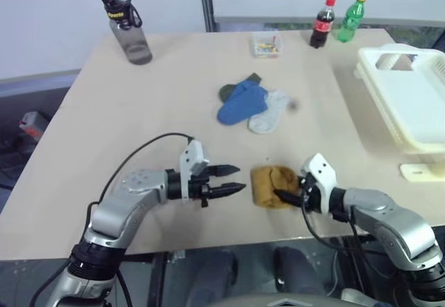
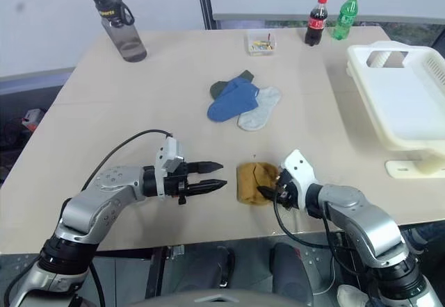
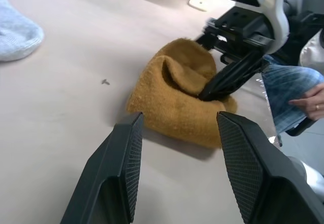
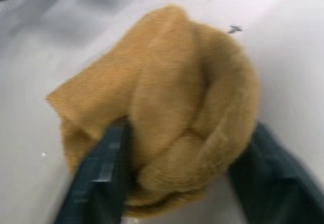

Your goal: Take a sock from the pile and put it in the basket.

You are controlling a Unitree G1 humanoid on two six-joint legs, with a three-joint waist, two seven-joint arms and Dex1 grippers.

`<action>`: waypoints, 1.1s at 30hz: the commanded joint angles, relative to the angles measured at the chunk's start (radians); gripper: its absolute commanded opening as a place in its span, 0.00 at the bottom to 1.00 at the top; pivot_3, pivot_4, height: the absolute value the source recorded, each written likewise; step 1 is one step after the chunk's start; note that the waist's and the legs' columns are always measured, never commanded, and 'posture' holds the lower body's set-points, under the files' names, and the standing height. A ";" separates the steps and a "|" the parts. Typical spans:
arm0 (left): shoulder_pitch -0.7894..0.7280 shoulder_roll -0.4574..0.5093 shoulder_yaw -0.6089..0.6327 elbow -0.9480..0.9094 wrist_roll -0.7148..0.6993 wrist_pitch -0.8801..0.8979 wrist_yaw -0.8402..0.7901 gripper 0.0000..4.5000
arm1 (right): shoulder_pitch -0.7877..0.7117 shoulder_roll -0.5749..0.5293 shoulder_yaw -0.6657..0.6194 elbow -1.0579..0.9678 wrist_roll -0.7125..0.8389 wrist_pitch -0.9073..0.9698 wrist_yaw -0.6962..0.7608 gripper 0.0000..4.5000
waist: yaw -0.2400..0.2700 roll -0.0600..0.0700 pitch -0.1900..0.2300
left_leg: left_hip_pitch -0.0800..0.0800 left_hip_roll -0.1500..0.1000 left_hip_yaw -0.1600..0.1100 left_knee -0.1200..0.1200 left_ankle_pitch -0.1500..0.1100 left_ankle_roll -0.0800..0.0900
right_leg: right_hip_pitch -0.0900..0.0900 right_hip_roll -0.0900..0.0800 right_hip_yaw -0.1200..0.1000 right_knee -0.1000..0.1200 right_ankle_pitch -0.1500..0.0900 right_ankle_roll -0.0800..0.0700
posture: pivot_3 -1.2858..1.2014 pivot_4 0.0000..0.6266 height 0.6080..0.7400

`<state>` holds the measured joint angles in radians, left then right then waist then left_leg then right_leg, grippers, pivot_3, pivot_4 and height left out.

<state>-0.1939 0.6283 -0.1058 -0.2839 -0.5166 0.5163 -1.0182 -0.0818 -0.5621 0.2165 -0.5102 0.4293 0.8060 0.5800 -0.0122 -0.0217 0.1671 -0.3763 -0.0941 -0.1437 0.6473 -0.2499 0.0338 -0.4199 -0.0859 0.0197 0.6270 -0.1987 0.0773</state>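
My right gripper (image 1: 288, 197) closing on sock (image 1: 272, 185) at table's near edge, 6 o'clock from pile (image 1: 252, 103). Basket (image 1: 410, 105) at 2 o'clock (right arm nearer). Left gripper (image 1: 233, 180) parted, empty.

The two eye views look forward and down from the head over the table (image 1: 174, 126) (nearly the same scene). Each wrist view looks close along its fingers; both share the sock (image 3: 177, 100).

Counted on the table (image 1: 139, 133): one mustard sock (image 1: 272, 185), one blue sock (image 1: 241, 103), one grey sock (image 1: 270, 112), possibly one dark sock (image 1: 229, 90); two bottles (image 1: 322, 23), one flask (image 1: 127, 28), one basket (image 1: 410, 98).
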 commanded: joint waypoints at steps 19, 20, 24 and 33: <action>-0.129 -0.221 -0.007 0.066 0.026 -0.171 0.076 0.55 | -0.282 0.158 -0.658 0.199 0.389 -0.004 -0.316 0.01 | 0.011 0.009 0.006 | -0.006 -0.003 0.000 0.001 0.000 -0.001 | -0.005 -0.001 0.001 -0.001 0.003 -0.005 | 0.52 0.24 1.00; -0.146 -0.250 -0.007 0.073 0.030 -0.177 0.102 0.55 | -0.346 0.131 -0.688 0.276 0.360 -0.019 -0.357 0.01 | 0.012 0.010 0.006 | -0.006 -0.003 0.001 0.001 0.000 -0.001 | -0.005 -0.001 0.001 -0.001 0.003 -0.005 | 0.52 0.24 1.00; -0.201 -0.343 -0.023 0.090 0.045 -0.179 0.179 0.55 | -0.562 -0.004 -0.728 0.616 0.235 -0.111 -0.407 0.01 | 0.016 0.010 0.006 | -0.008 -0.005 0.004 0.002 0.002 -0.004 | -0.007 -0.003 0.005 -0.001 0.004 -0.004 | 0.52 0.24 1.00; -0.242 -0.435 -0.056 0.069 0.052 -0.175 0.233 0.55 | -0.924 -0.204 -0.669 1.442 -0.003 -0.393 -0.349 0.01 | 0.002 0.010 0.007 | -0.010 -0.004 0.018 0.000 0.002 -0.003 | -0.012 -0.002 0.012 -0.001 0.004 -0.004 | 0.52 0.24 1.00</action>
<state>-0.4241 0.2026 -0.1604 -0.1768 -0.4613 0.3561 -0.7901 -0.9632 -0.7333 -0.4632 0.8490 0.4656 0.4784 0.2131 -0.0103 -0.0118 0.1736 -0.3862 -0.0979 -0.1248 0.6472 -0.2482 0.0311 -0.4318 -0.0881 0.0318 0.6257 -0.1948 0.0729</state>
